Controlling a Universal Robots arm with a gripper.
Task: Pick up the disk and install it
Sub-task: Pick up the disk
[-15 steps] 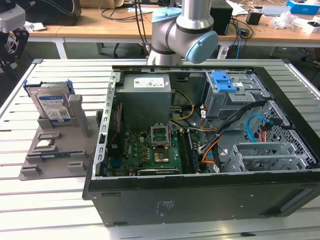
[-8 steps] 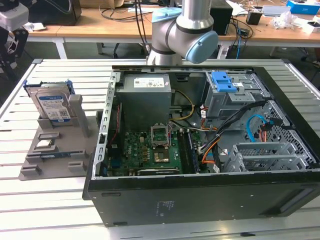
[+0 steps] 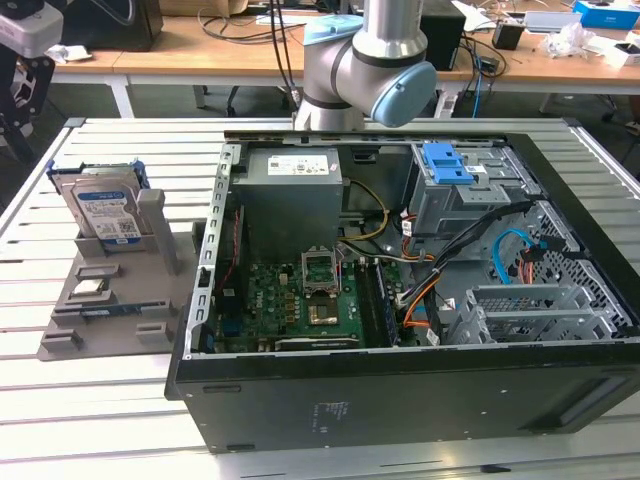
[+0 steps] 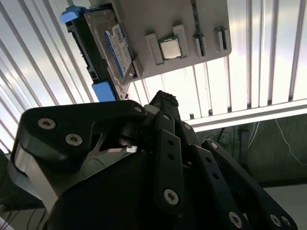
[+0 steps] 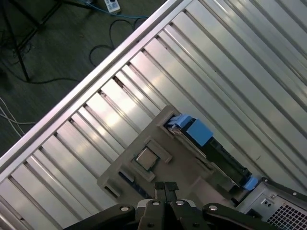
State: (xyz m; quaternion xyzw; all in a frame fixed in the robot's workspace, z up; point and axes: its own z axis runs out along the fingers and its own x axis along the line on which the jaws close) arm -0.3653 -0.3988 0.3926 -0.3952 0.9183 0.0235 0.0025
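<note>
Heads up, your disk (image 3: 103, 205) has its lower part hidden by the grey holder (image 3: 112, 300), and the arm (image 3: 370, 60) runs off the exterior view's top.

disk (image 3: 104, 212) upright in grey holder (image 3: 125, 300)

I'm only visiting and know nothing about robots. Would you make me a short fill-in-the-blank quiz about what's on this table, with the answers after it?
1. The disk stands on edge in a grey holder, on the exterior view's ____ of the open computer case.
2. The plastic frame around the disk's edges is coloured ____.
3. A small square silver chip lies flat in the same grey ____.
4. The end effector, apart from the disk, grips ____.
Missing words: left; blue; holder; nothing.
</note>
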